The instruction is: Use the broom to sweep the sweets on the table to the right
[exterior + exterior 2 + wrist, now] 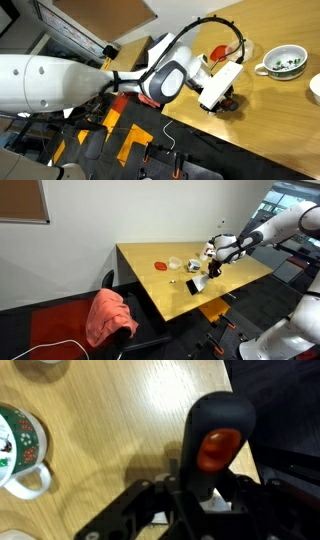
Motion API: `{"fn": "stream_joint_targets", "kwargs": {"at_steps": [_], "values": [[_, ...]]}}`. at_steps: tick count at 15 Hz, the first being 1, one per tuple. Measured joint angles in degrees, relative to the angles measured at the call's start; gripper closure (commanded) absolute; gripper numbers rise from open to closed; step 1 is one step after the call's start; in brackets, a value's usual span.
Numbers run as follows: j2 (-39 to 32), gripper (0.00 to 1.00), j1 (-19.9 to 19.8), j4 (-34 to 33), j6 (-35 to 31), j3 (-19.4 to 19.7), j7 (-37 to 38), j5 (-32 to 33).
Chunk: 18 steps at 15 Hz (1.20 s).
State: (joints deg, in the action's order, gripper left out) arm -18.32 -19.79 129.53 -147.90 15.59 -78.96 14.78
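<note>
The broom [197,283] hangs from my gripper [212,269] with its white body and black bristle edge down at the table [150,285]. In the wrist view its dark handle with an orange-red patch [217,435] stands between the fingers of my gripper [200,500], which is shut on it. In an exterior view the gripper [227,97] is low over the table [270,120], left of the cup. The sweets show only as a tiny pale-greenish speck [171,280] left of the bristles. I cannot make them out in the other views.
A green-rimmed white cup [283,63] stands on the table and also shows in the wrist view [18,445]. A red flat object [161,267] and a pale cup [176,264] lie further back. A chair with a red cloth [108,315] stands by the table's edge.
</note>
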Motion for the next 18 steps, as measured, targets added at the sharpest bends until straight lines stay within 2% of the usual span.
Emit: {"fn": "stream_joint_targets", "kwargs": {"at_steps": [2,5,7,9,12,18], "values": [[0.97,0.88,-1.81,0.21,0.62,-1.81,-3.56,-5.23],[3.85,0.88,-4.42,0.6,3.95,-6.21,-11.09,-18.37],[6.08,0.88,-4.37,0.6,6.65,-7.97,-13.49,-25.99],[7.72,0.88,-3.38,0.5,7.26,-8.87,-13.52,-30.99],[8.04,0.88,-0.47,-0.6,6.97,-9.04,-9.9,-33.13],[2.65,0.88,4.76,-5.6,6.46,-9.1,1.33,-30.96]]}}
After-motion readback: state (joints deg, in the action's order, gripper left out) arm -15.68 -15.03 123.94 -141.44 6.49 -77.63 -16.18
